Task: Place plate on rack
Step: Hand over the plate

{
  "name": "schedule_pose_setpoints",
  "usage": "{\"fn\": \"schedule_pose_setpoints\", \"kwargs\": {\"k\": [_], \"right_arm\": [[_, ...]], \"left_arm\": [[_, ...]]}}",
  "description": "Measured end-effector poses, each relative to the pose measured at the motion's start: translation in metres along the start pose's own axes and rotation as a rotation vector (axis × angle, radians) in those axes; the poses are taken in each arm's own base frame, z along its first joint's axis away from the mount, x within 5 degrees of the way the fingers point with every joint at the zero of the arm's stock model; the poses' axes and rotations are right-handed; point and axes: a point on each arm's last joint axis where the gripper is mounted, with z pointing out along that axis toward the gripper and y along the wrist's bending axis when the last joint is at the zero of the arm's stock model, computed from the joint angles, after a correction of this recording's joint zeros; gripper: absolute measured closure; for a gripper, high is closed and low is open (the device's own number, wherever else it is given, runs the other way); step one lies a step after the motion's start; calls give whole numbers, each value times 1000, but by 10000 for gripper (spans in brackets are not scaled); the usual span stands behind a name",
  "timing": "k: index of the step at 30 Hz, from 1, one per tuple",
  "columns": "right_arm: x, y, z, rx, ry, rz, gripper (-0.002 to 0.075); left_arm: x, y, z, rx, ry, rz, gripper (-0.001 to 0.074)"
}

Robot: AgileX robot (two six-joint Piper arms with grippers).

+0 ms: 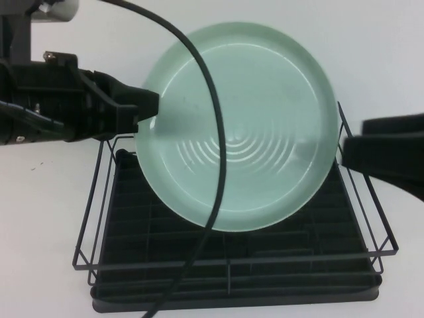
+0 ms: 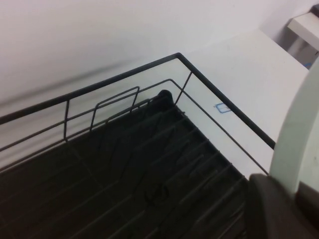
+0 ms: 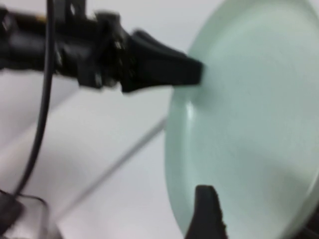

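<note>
The pale mint-green plate (image 1: 265,112) hangs tilted on edge, face toward the high camera, above the black wire rack (image 1: 232,264). My left gripper (image 1: 154,106) is shut on the plate's left rim and holds it up. In the left wrist view the rim (image 2: 299,124) runs between that gripper's fingers (image 2: 271,199) above the rack's ribbed base (image 2: 124,164). My right gripper (image 1: 346,136) is at the plate's right edge, open. In the right wrist view one finger (image 3: 207,214) stands in front of the plate's face (image 3: 249,99), and the left gripper (image 3: 192,72) shows on the far rim.
A black cable (image 1: 213,132) loops across the front of the plate in the high view. The rack stands on a white table (image 1: 53,218) with a small blue mark (image 2: 222,108) beside it. Upright wire loops (image 2: 117,102) line the rack's far side.
</note>
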Motion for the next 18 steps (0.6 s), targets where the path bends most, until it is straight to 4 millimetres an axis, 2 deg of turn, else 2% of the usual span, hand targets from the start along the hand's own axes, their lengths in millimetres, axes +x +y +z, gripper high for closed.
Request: {"fn": "schedule_pose_setpoints", "kwargs": {"k": [4,8,12,18], "right_arm": [[-3,-10,15,-71,-26,79,237],[-8,-16,24,-95,-28,86,235],[-16,-16,25,-98,-42,45,235],[-39,-13,20,-41,-130,-52,235]], "left_arm": [[0,-1,1,6,-4,-2,727],[0,-1,1,0,-5,9,727],[1,-1,0,1,12,16,725],[3,-5,0,43,33,4,727]]}}
